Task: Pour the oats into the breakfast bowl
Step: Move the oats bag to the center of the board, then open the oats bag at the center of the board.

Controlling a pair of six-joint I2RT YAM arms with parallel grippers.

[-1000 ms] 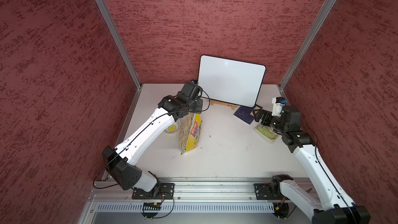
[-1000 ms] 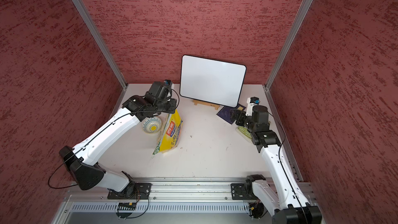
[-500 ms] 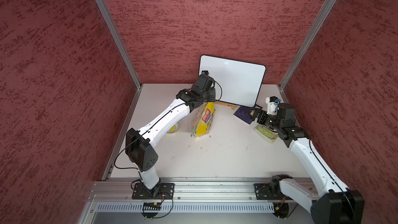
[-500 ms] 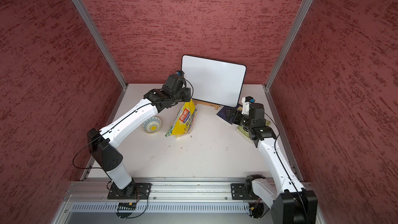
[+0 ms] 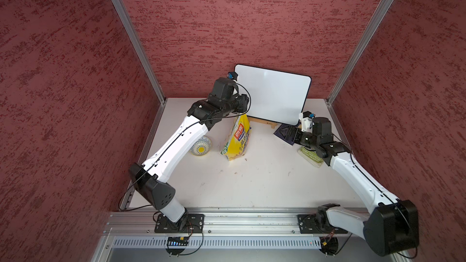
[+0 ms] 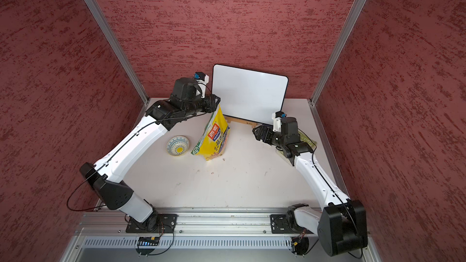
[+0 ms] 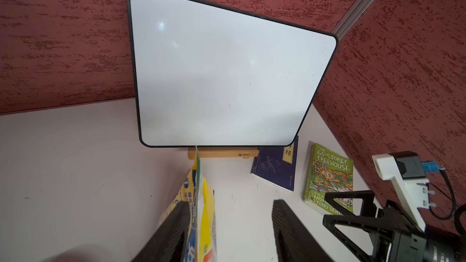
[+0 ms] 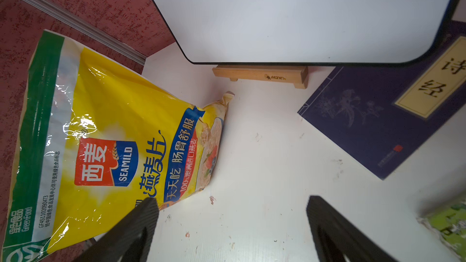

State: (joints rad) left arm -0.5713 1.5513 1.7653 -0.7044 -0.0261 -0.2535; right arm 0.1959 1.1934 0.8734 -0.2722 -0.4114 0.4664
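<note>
Two arms reach over the desk [image 5: 264, 185]. Leftmost we see the breakfast bowl [image 6: 177, 145], small and pale with a yellow flower centre and a blue-green rim. Just beside it is the yellow oats pouch [image 6: 214, 139] with its red-blue SEAMILD logo, base on the desk and leaning. The left arm stretches out above it. The left gripper [image 7: 228, 233] is parted around the pouch's green-white top edge, which lies against one finger. Farther right, the bent right arm holds the right gripper [image 8: 233, 230] wide open and empty near the navy book [image 7: 274, 170].
</note>
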